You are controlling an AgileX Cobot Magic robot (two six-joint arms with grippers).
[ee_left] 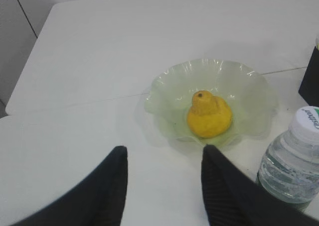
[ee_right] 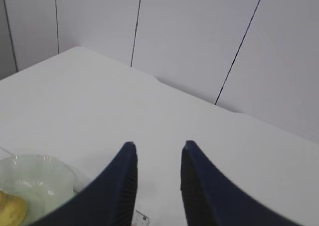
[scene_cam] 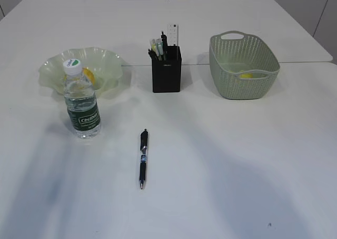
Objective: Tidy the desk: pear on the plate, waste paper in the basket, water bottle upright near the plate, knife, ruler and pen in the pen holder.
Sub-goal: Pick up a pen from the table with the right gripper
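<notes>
Black pen (scene_cam: 143, 158) lies alone at six o'clock of the pen holder (scene_cam: 167, 70), our last item; both hands (ee_left: 164, 156) (ee_right: 158, 149) gape empty.

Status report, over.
Both grippers, left and right, open, empty. Pear on plate, water bottle upright. Pen lying on desk, unobstructed.
</notes>
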